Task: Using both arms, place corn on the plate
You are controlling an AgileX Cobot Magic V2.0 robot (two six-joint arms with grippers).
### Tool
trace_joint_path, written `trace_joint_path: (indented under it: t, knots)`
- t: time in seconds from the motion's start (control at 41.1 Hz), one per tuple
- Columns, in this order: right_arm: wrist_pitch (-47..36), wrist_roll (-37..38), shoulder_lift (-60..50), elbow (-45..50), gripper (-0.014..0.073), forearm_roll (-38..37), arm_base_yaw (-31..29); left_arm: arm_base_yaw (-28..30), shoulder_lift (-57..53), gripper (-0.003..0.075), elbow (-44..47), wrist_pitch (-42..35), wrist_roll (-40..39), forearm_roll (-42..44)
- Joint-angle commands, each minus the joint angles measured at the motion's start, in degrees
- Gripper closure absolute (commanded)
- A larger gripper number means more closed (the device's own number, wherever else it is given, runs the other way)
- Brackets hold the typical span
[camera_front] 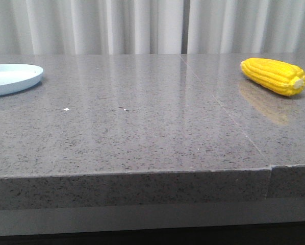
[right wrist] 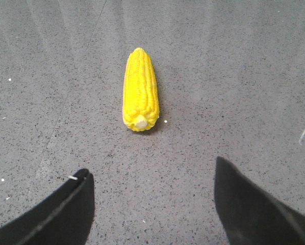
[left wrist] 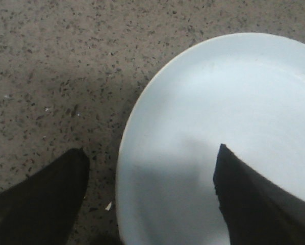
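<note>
The bright yellow corn lies on the grey stone table at the far right, its pale stub toward the front. In the right wrist view the corn lies ahead of my right gripper, stub end nearest the fingers and clear of them. That gripper is open and empty. The pale blue plate sits at the far left, cut by the frame edge. In the left wrist view the plate fills most of the picture, and my left gripper is open above its rim, one finger over the plate and one over the table. Neither gripper shows in the front view.
The grey speckled table has a seam running from the back toward the front right. Its front edge is near the camera. White curtains hang behind. Small white specks lie on the table.
</note>
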Motion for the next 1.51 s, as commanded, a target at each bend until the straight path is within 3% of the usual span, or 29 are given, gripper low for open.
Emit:
trace_joint_path:
  t: [0.0,0.146,0.292,0.438,0.95,1.486]
  knots:
    - [-4.0,-0.7,0.5,-2.0,0.0067,-0.7,-0.4,0.1,-1.6,0.0253,-2.0,-3.0,0.1,-1.4]
    - [-4.0,-0.7,0.5,-2.0,0.0067,-0.7,-0.4,0.1,-1.2,0.0372,-2.0,-2.6,0.1,-1.4]
    - [-4.0,-0.7,0.5,-2.0,0.0067,-0.7,-0.4,0.1,-1.2,0.0593,-2.0,-1.4,0.1,-1.1]
    - [-4.0,-0.7,0.5,-2.0,0.0067,-0.7,-0.4,0.1,-1.2,0.0738,-2.0,-1.2,0.1,-0.2]
    - [-4.0,-0.7,0.5,-2.0,0.0067,-0.7,-0.4,-2.8,-11.2,0.074,-2.0,-1.2,0.6,-1.4]
    - [-4.0,-0.7,0.5,-2.0,0.0067,-0.7,-0.4,-24.1,-11.7,0.0741,-1.9,-1.6,0.6,-5.5]
